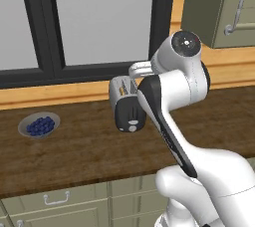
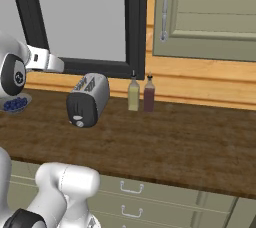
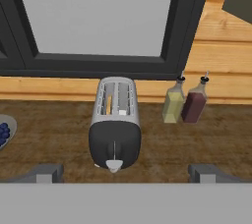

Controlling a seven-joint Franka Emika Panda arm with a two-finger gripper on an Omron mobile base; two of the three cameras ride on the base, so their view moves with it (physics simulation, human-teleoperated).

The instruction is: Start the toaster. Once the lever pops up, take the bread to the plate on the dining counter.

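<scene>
- The gripper (image 3: 126,173) stands fully open and holds nothing; in the hand view its two dark finger tips (image 3: 44,173) rise far apart at the bottom, one on each side of the toaster's front.
- Between and just beyond those tips sits the toaster (image 3: 114,122), a small silver two-slot one with a rounded black front panel and a pale lever (image 3: 114,165) low on that panel.
- A sliver of tan bread (image 3: 109,104) shows in the left slot as the hand camera sees it; the other slot looks empty, though it is too dark to be sure.
- The toaster rests on the dark wooden counter (image 2: 190,142) under the window, its black front turned toward the robot.
- To the side of the toaster, near but apart from it, stand a yellow bottle (image 3: 173,102) and a dark red bottle (image 3: 194,102), touching or nearly so.
- On the other side, well apart, is a grey bowl of blueberries (image 1: 39,125).
- The step in hand, I judge, is waiting for the toaster to pop up: the lever is already pressed down.
- To do it well, the hand should stay clear of the front panel and leave the lever alone until it pops up.
- A sideways shove could slide the light toaster toward the bottles, so the hand should not push on it meanwhile.
</scene>
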